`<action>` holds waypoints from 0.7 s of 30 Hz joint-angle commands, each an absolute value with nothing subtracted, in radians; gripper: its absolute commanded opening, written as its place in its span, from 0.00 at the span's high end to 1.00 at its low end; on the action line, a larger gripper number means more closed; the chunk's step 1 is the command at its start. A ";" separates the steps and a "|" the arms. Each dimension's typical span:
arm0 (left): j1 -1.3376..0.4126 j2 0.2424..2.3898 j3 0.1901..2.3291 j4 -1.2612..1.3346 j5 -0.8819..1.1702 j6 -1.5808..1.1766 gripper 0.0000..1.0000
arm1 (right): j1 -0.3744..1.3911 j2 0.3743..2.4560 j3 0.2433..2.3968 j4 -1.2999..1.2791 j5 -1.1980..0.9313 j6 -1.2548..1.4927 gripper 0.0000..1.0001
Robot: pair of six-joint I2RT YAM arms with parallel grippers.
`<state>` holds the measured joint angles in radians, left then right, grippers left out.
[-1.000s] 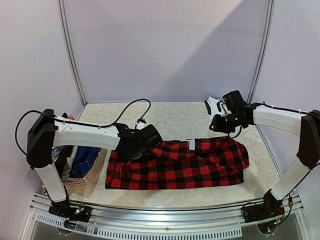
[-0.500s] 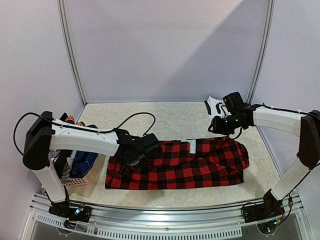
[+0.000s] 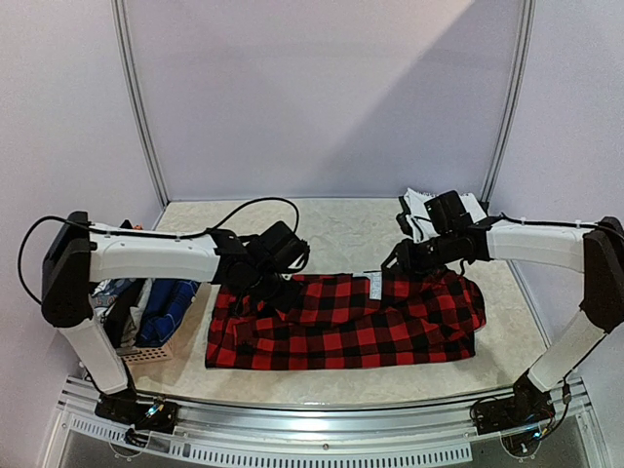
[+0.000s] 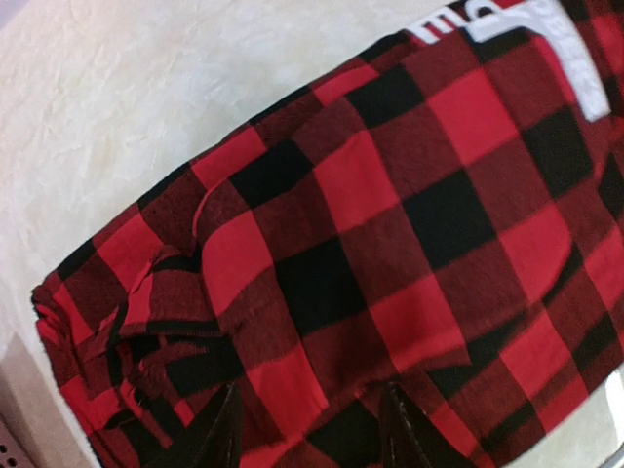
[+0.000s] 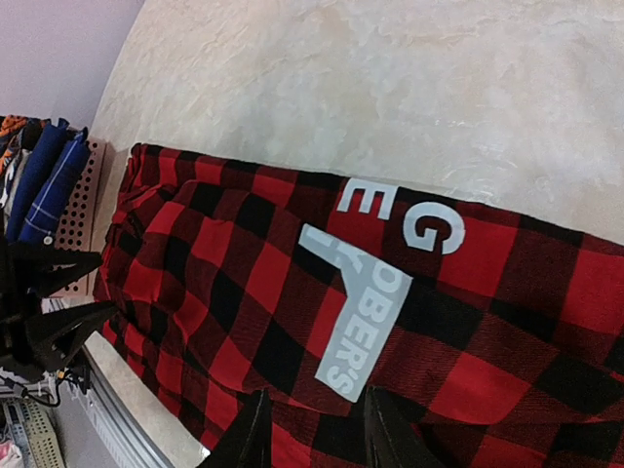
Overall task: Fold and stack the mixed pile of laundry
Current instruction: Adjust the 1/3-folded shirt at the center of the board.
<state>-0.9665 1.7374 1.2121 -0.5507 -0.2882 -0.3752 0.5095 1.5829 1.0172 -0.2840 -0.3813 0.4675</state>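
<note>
A beige, marble-patterned table (image 3: 331, 229) forms the floor of the cell; its pale veined surface shows in both wrist views. A small pinkish basket (image 3: 151, 355) with a perforated wall stands at the table's left side, near the front; the right wrist view catches its holed side at the far left. A plain lavender-white back wall (image 3: 322, 97) rises behind the table; a slim metal left pole (image 3: 136, 97) and a matching right pole (image 3: 509, 97) climb from the far corners. A ribbed aluminium rail (image 3: 312, 402) runs along the near edge.
</note>
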 commanded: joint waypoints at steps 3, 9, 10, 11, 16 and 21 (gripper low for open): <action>-0.865 1.813 1.190 -0.384 -0.180 -0.383 0.55 | 0.522 1.668 0.986 -0.162 -0.498 0.487 0.68; -0.825 1.873 1.170 -0.347 -0.160 -0.395 0.57 | 0.521 1.777 1.021 -0.158 -0.482 0.475 0.70; -0.820 1.881 1.162 -0.347 -0.170 -0.397 0.57 | 0.521 1.792 1.028 -0.164 -0.471 0.472 0.70; -0.815 1.887 1.152 -0.344 -0.176 -0.400 0.58 | 0.519 1.805 1.035 -0.171 -0.464 0.468 0.70; -0.784 1.900 1.086 -0.298 -0.167 -0.424 0.58 | 0.496 1.869 1.050 -0.189 -0.437 0.467 0.71; -0.762 1.908 1.036 -0.279 -0.193 -0.428 0.58 | 0.469 1.888 1.046 -0.223 -0.380 0.464 0.72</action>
